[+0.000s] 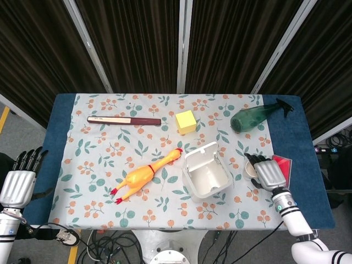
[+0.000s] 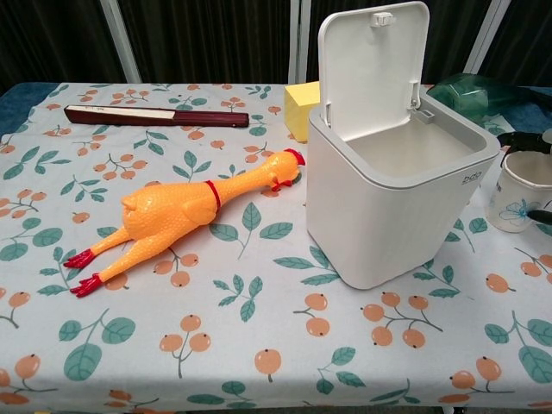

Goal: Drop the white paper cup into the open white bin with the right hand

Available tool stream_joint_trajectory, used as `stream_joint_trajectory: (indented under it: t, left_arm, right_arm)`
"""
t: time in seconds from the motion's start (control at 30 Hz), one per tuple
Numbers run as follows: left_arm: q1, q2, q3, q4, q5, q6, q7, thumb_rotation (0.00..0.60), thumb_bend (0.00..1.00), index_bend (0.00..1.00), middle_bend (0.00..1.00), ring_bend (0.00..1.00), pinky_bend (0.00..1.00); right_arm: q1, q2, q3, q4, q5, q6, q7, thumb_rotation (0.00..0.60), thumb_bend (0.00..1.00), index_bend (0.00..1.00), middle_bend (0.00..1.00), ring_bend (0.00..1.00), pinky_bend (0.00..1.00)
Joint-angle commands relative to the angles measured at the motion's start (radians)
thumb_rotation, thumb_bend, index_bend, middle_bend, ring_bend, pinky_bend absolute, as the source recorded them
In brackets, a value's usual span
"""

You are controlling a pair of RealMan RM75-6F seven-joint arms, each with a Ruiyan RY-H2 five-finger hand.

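The white paper cup stands upright on the floral cloth just right of the open white bin, whose lid is tipped up at the back. My right hand lies over the cup from the right, and most of the cup is hidden under it in the head view. In the chest view its dark fingertips curl around the cup, one behind the rim and one across the front. My left hand hangs off the table's left edge, fingers straight, holding nothing.
A yellow rubber chicken lies left of the bin. Behind it sit a yellow block, a green spray bottle and a dark red folded fan. A red item lies right of my right hand.
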Motion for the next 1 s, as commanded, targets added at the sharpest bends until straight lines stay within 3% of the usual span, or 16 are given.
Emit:
stream_joint_trajectory:
  t: [0.03, 0.3, 0.63, 0.8, 1.0]
  left_arm:
    - [0.0, 0.0, 0.001, 0.0, 0.004, 0.002, 0.001, 0.6, 0.0, 0.01, 0.0, 0.0, 0.02]
    - [-0.005, 0.004, -0.003, -0.006, -0.005, -0.006, 0.0, 0.6, 0.0, 0.01, 0.0, 0.0, 0.02]
    - [-0.003, 0.01, -0.006, -0.012, -0.004, 0.003, -0.002, 0.6, 0.0, 0.01, 0.0, 0.0, 0.02]
    - [-0.006, 0.009, -0.004, -0.009, -0.004, -0.004, -0.006, 0.6, 0.0, 0.01, 0.0, 0.0, 0.02]
    - [-0.011, 0.007, -0.008, -0.004, -0.004, -0.005, -0.01, 0.6, 0.0, 0.01, 0.0, 0.0, 0.02]
  right_arm:
    - [-0.01, -0.002, -0.005, 0.007, -0.041, 0.043, 0.036, 0.6, 0.23, 0.26, 0.32, 0.29, 0.46]
    - [-0.037, 0.051, -0.012, -0.053, -0.137, 0.152, 0.09, 0.6, 0.24, 0.28, 0.34, 0.3, 0.47]
    - [-0.07, 0.196, -0.023, -0.285, -0.36, 0.331, 0.081, 0.6, 0.24, 0.28, 0.34, 0.29, 0.47]
    - [-0.066, 0.237, -0.029, -0.375, -0.445, 0.35, 0.03, 0.6, 0.23, 0.26, 0.34, 0.29, 0.47]
    - [-0.025, 0.221, -0.022, -0.417, -0.462, 0.281, -0.013, 0.6, 0.22, 0.24, 0.33, 0.29, 0.47]
